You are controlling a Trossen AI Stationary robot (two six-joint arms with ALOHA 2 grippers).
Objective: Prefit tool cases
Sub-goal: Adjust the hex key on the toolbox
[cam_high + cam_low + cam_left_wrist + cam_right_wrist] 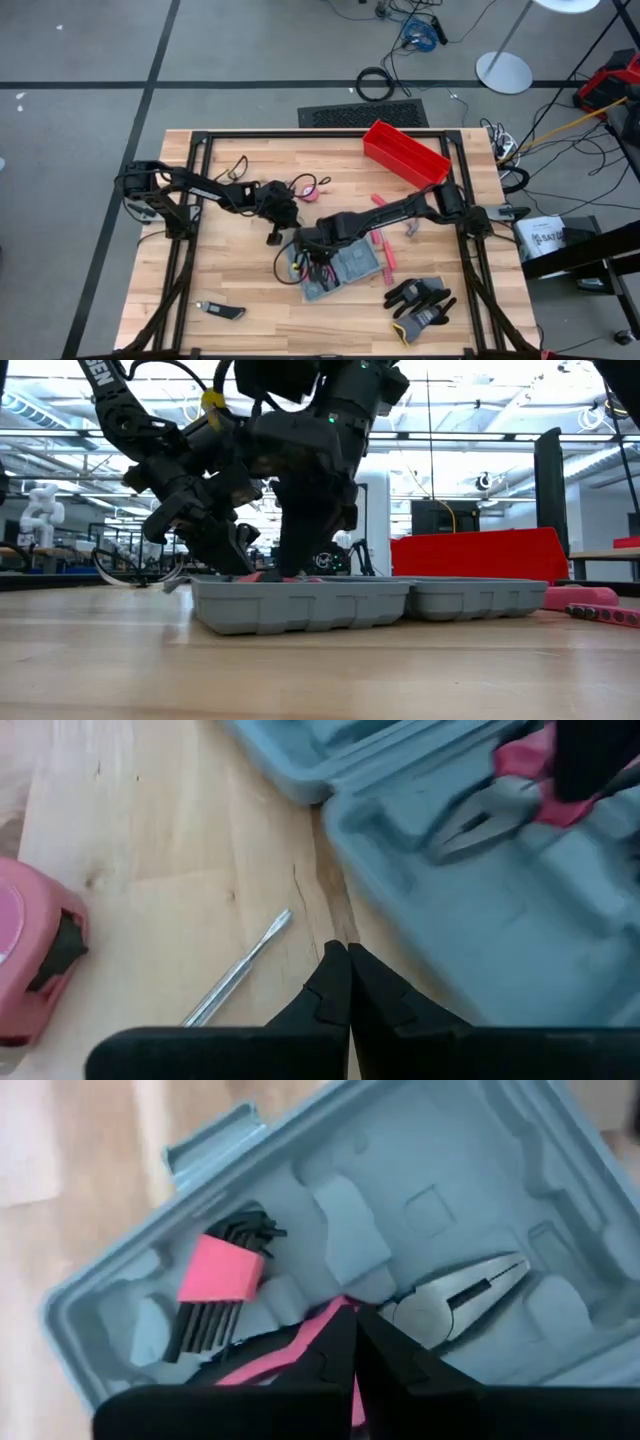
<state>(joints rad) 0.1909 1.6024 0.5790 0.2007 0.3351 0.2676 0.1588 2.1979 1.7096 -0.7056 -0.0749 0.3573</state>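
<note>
The grey-blue tool case [338, 268] lies open on the wooden table, moulded slots up; the low view shows both halves [300, 605] resting flat. A pink-holdered hex key set [220, 1270] sits in one slot. My right gripper [355, 1330] is over the case, shut and empty, just above pink-handled pliers [465, 1295]. My left gripper [348, 965] is shut and empty, just off the case's edge [380, 890], above bare table. A thin metal screwdriver shaft [240, 975] lies on the table beside it. My right gripper is over the pliers' pink handles [300, 1342] with nothing between its two fingers, coming steeply from above. The steel jaws [475, 820] point away from the fingers and lie low in the moulded tray. Whether the pliers are fully seated in their slot is hidden by the fingers.
A red open bin [405, 152] stands at the far right. Pink tools [385, 250] lie right of the case and black-grey gloves [420, 305] near the front right. A pink tape measure [30, 960] sits beside my left gripper; a small knife [220, 312] lies front left.
</note>
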